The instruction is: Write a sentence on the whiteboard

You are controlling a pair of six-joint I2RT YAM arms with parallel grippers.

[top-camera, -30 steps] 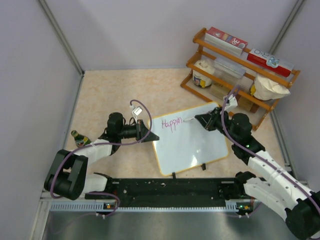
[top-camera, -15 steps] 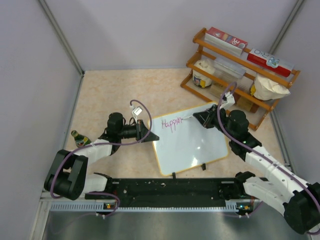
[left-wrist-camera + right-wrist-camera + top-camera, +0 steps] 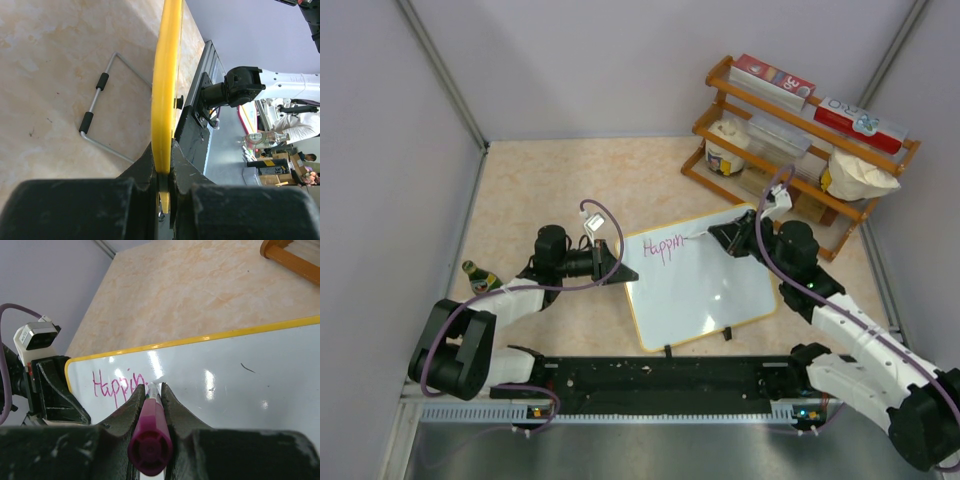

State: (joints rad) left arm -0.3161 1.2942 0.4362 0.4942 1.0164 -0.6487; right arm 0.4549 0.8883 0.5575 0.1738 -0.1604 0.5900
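Note:
The whiteboard (image 3: 705,285) stands propped at a slant on the table, glossy white with a yellow frame. Magenta writing (image 3: 663,246) near its far left corner reads "Happin" (image 3: 117,385). My left gripper (image 3: 617,270) is shut on the board's left edge. The left wrist view shows that yellow edge (image 3: 165,90) pinched between the jaws of that gripper (image 3: 163,167). My right gripper (image 3: 720,237) is shut on a magenta marker (image 3: 151,440). The marker tip touches the board just right of the last letter, between the jaws of the right gripper (image 3: 152,392).
A wooden rack (image 3: 800,140) with boxes, tubs and a white bag stands at the back right, close behind the right arm. A small bottle (image 3: 478,275) stands by the left wall. A bent wire stand (image 3: 100,112) rests on the table near the board.
The right gripper and marker have shifted slightly along the end of the word, adding to the last letters. The left gripper and the board have stayed put.

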